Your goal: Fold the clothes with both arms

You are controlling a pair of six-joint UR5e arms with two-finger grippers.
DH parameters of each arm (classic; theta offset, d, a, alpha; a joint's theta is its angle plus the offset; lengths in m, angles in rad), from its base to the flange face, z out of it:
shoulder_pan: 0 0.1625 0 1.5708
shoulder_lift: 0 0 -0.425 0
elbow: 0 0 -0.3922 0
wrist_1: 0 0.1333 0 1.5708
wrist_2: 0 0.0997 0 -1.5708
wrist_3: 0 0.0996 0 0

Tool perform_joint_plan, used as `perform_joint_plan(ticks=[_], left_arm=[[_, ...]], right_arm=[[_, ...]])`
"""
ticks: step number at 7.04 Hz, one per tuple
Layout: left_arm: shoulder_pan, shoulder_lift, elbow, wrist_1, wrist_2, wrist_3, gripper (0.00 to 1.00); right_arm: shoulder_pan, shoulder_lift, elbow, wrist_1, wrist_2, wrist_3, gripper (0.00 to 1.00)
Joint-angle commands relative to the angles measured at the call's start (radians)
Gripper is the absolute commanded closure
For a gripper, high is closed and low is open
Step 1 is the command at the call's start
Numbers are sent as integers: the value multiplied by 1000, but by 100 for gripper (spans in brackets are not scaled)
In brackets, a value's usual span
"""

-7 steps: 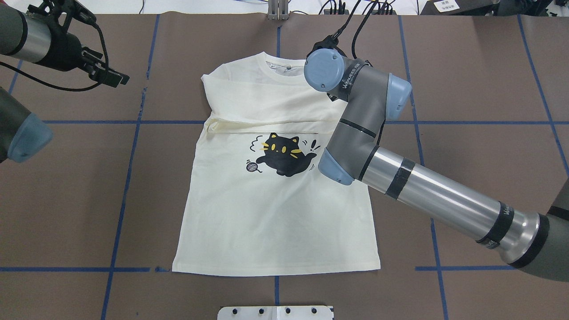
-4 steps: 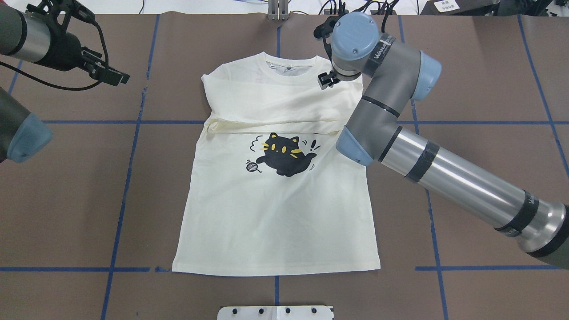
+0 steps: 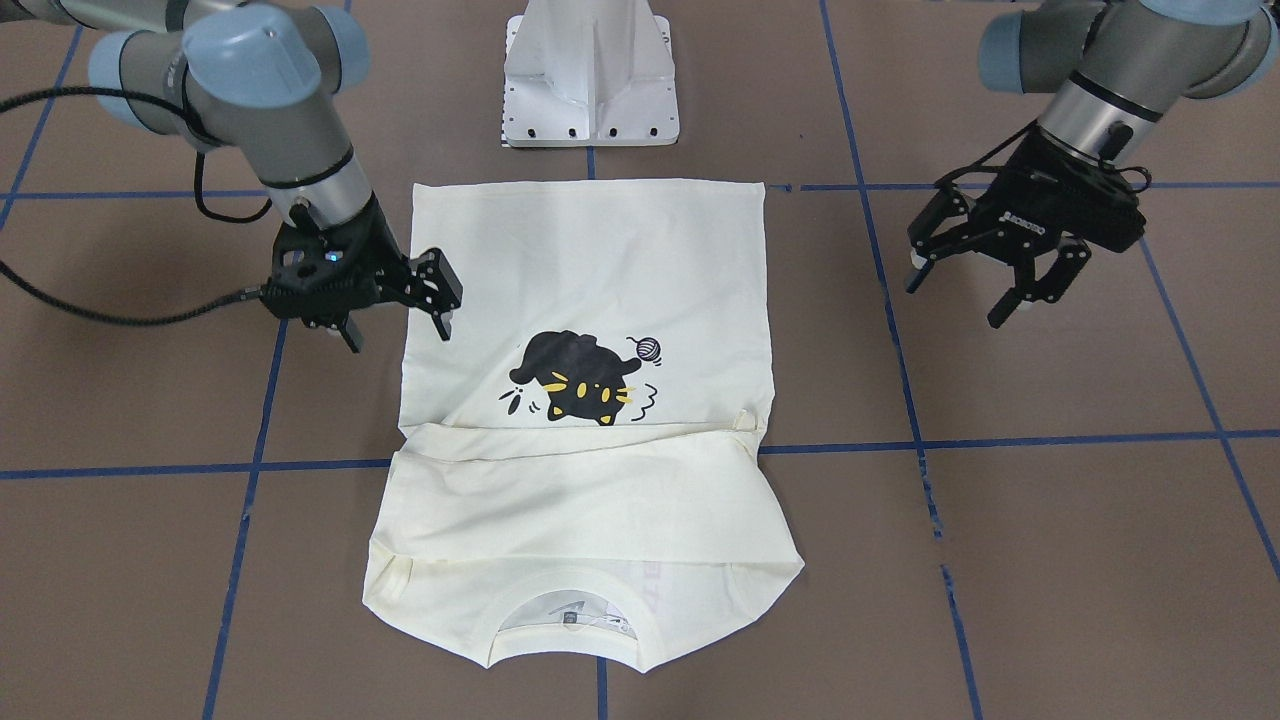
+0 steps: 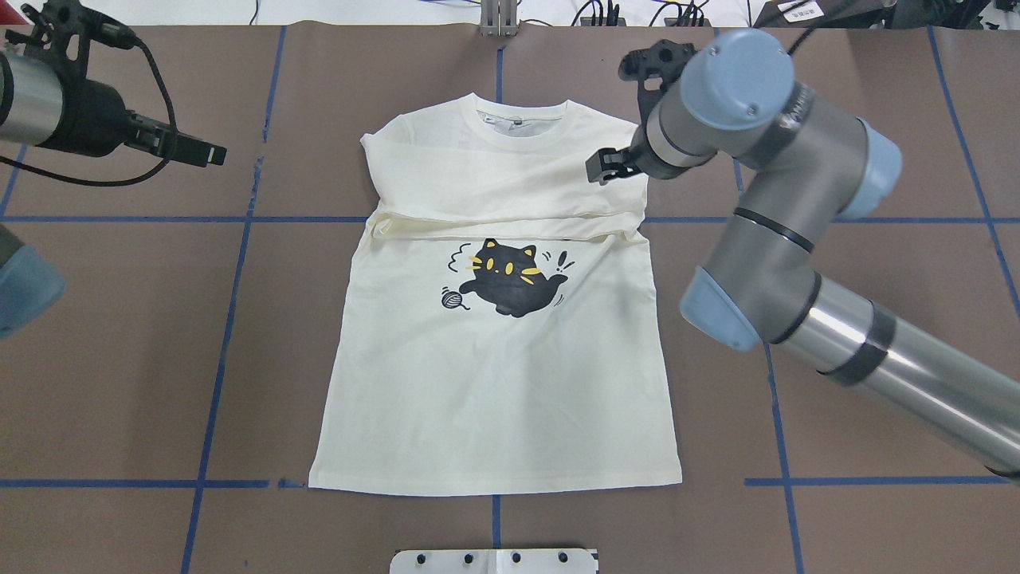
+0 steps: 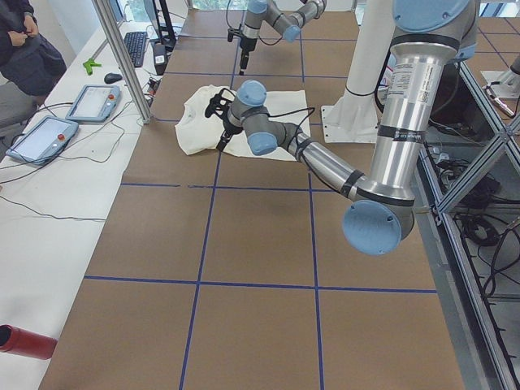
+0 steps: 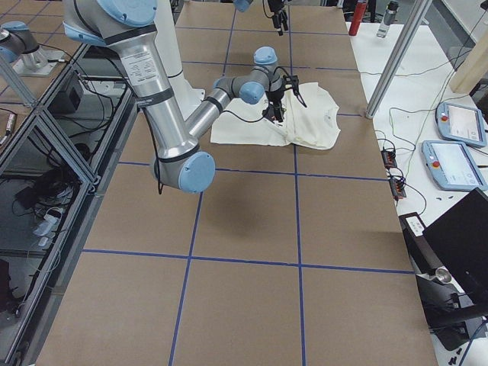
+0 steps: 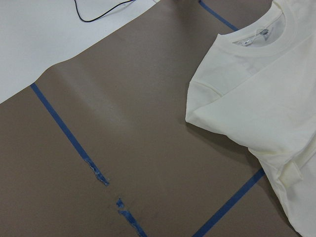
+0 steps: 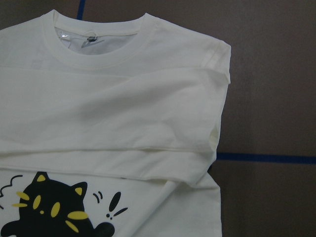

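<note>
The cream shirt (image 4: 494, 319) lies flat and face up on the brown table, collar on the far side, hem toward the robot. Both sleeves are folded across the chest above the black cat print (image 4: 510, 279). My right gripper (image 3: 398, 318) is open and empty, well above the shirt's right edge near the shoulder; it also shows in the overhead view (image 4: 617, 166). My left gripper (image 3: 958, 295) is open and empty, well off the shirt's left side. The right wrist view shows the collar and folded sleeves (image 8: 123, 113). The left wrist view shows the shirt's left shoulder (image 7: 256, 98).
The white pedestal base (image 3: 590, 80) stands at the robot's side of the table, just beyond the hem. Blue tape lines (image 4: 231, 319) cross the brown cover. An operators' table with tablets (image 5: 49, 134) runs along the far side.
My right arm has lifted and drawn back toward the hem, and its gripper is now well above the shirt's right edge near the shoulder. The left gripper has drifted back toward the robot. The shirt has not moved.
</note>
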Motion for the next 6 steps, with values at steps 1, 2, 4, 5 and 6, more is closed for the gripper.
perform_joint_plan(ticks=[1, 2, 4, 5, 6], left_arm=[[219, 38, -73, -3, 173, -247, 0], [300, 47, -79, -3, 221, -344, 2], [524, 87, -89, -17, 412, -646, 34], [637, 119, -86, -11, 513, -717, 34], [693, 144, -82, -3, 540, -745, 34]], right_arm=[[-254, -248, 245, 109, -234, 301, 0], [-340, -347, 258, 221, -308, 430, 3], [-404, -386, 292, 223, -387, 538, 5], [-406, -386, 290, 220, -398, 549, 6], [-406, -387, 289, 220, -412, 549, 6]])
